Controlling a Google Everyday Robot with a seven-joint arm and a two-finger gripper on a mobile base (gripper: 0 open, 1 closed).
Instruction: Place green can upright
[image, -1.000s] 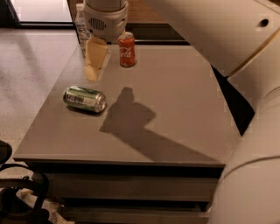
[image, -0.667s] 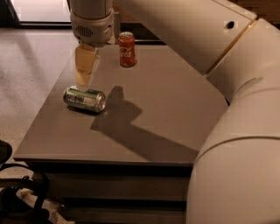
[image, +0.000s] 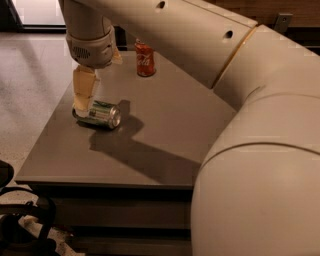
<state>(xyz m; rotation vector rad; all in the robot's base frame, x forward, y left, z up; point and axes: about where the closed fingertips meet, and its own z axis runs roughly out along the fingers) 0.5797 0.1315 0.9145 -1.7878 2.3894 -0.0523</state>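
The green can (image: 100, 114) lies on its side on the grey table (image: 165, 115), near the left edge, with a silver end facing right. My gripper (image: 82, 106) hangs down from the beige wrist above it and reaches the can's left end, partly covering it. I cannot tell whether it touches the can. The large beige arm fills the top and right of the view.
A red Coca-Cola can (image: 145, 59) stands upright at the back of the table, well apart from the green can. The arm's shadow (image: 135, 150) falls across the table's middle. The table's left edge borders a pale floor (image: 30, 80). Dark cables (image: 20, 220) lie at lower left.
The gripper has moved left and down, from above the table's back to the green can's left end. The cans have not moved.
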